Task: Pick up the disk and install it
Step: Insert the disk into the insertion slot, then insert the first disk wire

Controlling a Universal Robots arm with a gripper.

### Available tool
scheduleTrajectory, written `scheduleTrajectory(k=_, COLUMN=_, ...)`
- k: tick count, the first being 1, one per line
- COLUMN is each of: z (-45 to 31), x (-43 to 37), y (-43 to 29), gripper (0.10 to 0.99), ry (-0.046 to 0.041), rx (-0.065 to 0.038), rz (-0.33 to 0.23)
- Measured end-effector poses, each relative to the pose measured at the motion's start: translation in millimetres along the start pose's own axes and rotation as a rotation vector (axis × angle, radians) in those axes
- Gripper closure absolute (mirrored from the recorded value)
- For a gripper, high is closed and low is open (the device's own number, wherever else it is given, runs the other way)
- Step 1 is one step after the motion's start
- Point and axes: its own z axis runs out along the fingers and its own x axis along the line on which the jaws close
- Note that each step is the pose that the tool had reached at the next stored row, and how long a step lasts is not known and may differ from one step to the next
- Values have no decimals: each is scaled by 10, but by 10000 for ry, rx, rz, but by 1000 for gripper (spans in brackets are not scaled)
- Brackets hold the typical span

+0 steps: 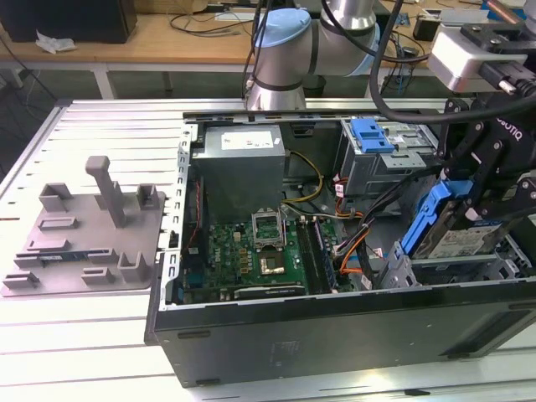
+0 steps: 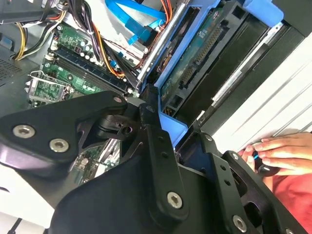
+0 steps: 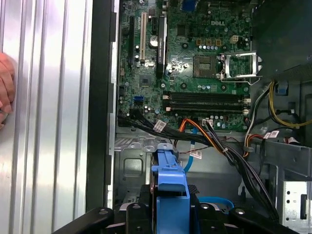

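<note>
The disk (image 1: 459,241) is a silver drive with a white label and blue rails. It hangs tilted over the metal drive cage (image 1: 502,270) at the front corner of the open computer case (image 1: 335,331), on the exterior view's right. My gripper (image 1: 471,201) is shut on it from above. The first wrist view has one blue rail (image 3: 170,187) of the disk clamped between my black fingers (image 3: 138,214). Its green circuit-board underside (image 2: 204,63) faces the second wrist view, beside the cage.
The motherboard (image 1: 251,251), power supply (image 1: 241,163) and loose cables (image 1: 356,243) fill the case. A bare blue bracket (image 1: 373,134) sits in the rear drive cage. A grey fixture plate (image 1: 92,239) lies on the slatted table. A person's hand (image 2: 278,153) rests beside the case.
</note>
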Motion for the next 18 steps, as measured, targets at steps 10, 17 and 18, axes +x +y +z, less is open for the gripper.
scheduleTrajectory(k=10, z=2, x=5, y=1, gripper=584, ry=-3, rx=-1, rz=1)
scheduleTrajectory(k=17, z=3, x=7, y=1, gripper=584, ry=-4, rx=-1, rz=1)
scheduleTrajectory(k=18, z=3, x=7, y=1, gripper=584, ry=-4, rx=-1, rz=1)
